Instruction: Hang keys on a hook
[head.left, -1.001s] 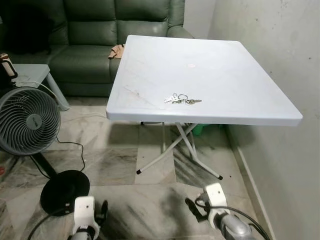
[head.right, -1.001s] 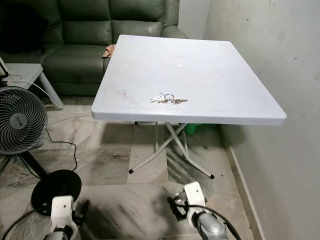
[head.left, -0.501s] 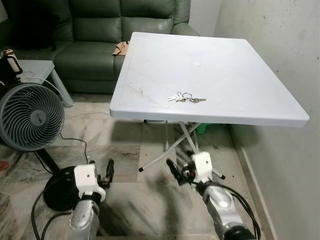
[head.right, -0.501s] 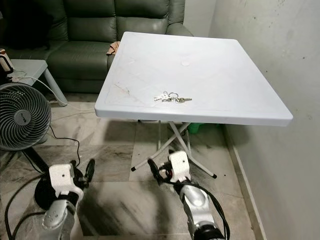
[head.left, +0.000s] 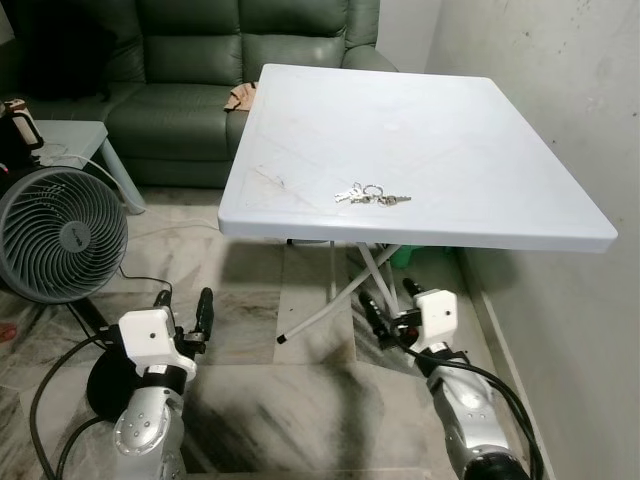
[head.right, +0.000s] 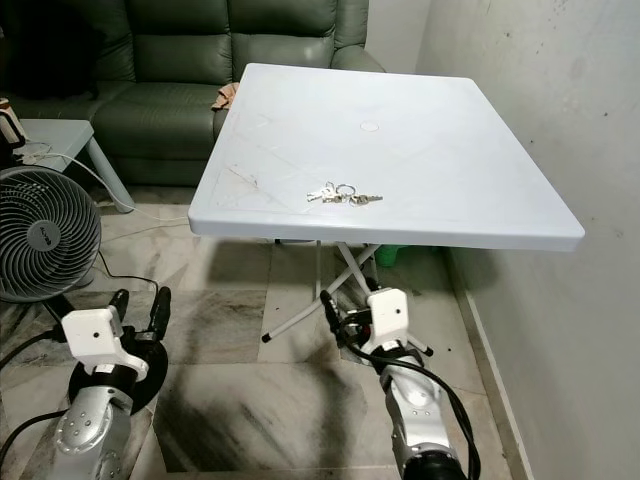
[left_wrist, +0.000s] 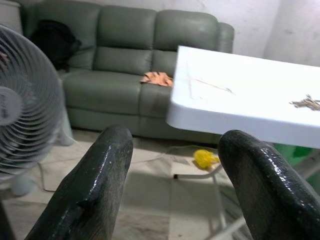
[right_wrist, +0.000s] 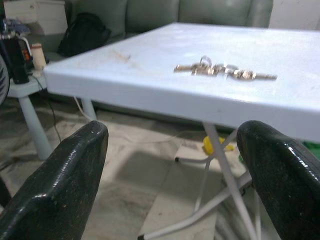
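Hovering at about tabletop height before the desk's near edge, the right claw and the left claw both have their fingers spread and hold nothing. On the desk, close to that near edge, lie the keys, with a fan standing off its left side.

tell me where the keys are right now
The keys lie flat on the white folding table, near its front edge and slightly left of centre, ahead of the open right gripper.
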